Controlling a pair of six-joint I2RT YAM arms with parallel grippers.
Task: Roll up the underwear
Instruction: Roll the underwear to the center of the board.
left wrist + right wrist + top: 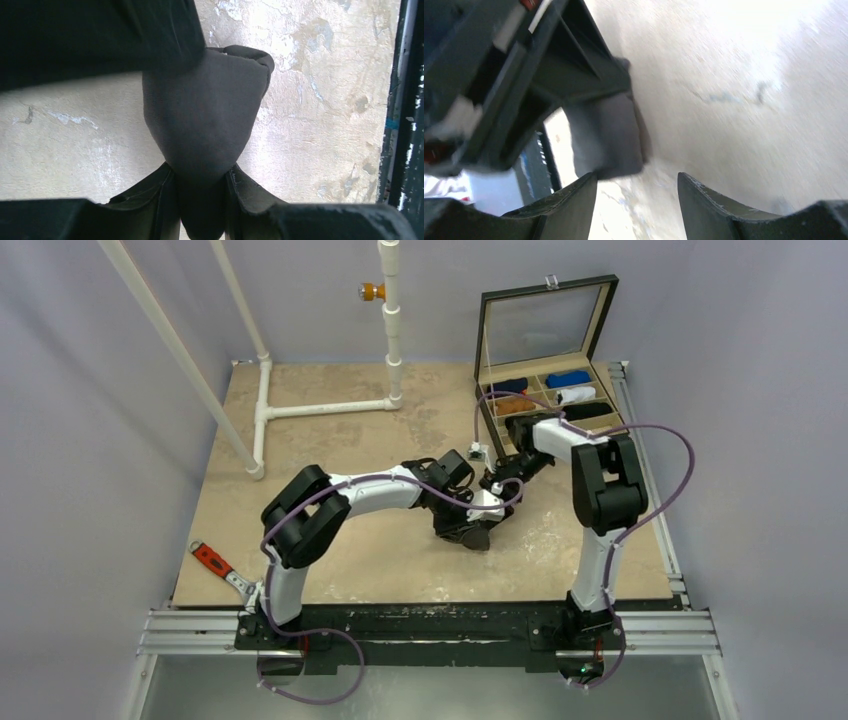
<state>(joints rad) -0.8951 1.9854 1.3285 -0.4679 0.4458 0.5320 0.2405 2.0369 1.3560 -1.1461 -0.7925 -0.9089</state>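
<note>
Orange-handled tool (212, 560): laid at the left near edge of the table (350, 440). Left gripper (202, 180): closed narrowly on the underwear (205, 115), which is pinched as a grey bundle between both fingers at mid-table. Right gripper (636, 200): jaws parted, nothing held, positioned just beside the bundle. Open-lidded box (545, 330): placed at the far right corner, with coloured rolls (568, 379) stored in its compartments.

Our mottled tan table (380, 440) carries a white pipe frame (320, 408) back left and an open compartment box (545, 328) back right. We see the underwear (205, 115) mid-table and a red-handled tool (212, 560) at the near-left edge.
</note>
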